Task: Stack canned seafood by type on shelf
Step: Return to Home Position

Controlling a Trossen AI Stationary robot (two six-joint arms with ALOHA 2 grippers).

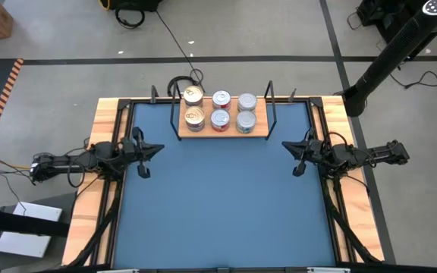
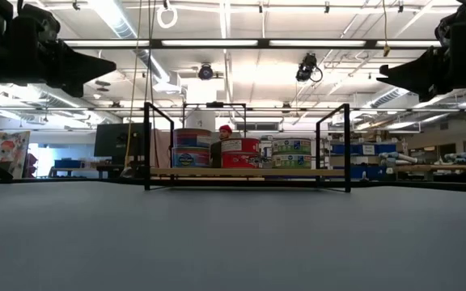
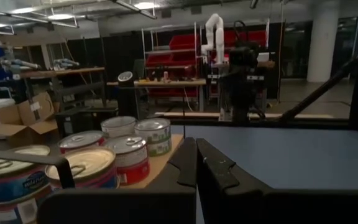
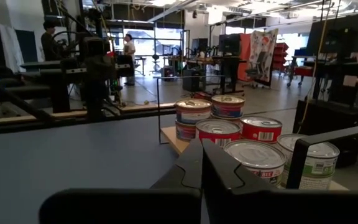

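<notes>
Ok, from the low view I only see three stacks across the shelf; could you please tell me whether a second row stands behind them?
Observer: Yes, the high view shows six can tops on the shelf, two rows of three.
Operator: Are the types kept apart?
Observer: By lid, yes: gold-topped cans fill the left column, silver-topped cans the other two.
Operator: And the grippers?
Observer: The left gripper and right gripper are shut, flanking the shelf without touching it.

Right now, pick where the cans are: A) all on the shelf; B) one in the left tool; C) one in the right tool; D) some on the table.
A: all the cans sit on the shelf; the left tool and right tool are shut and hold nothing.
</notes>
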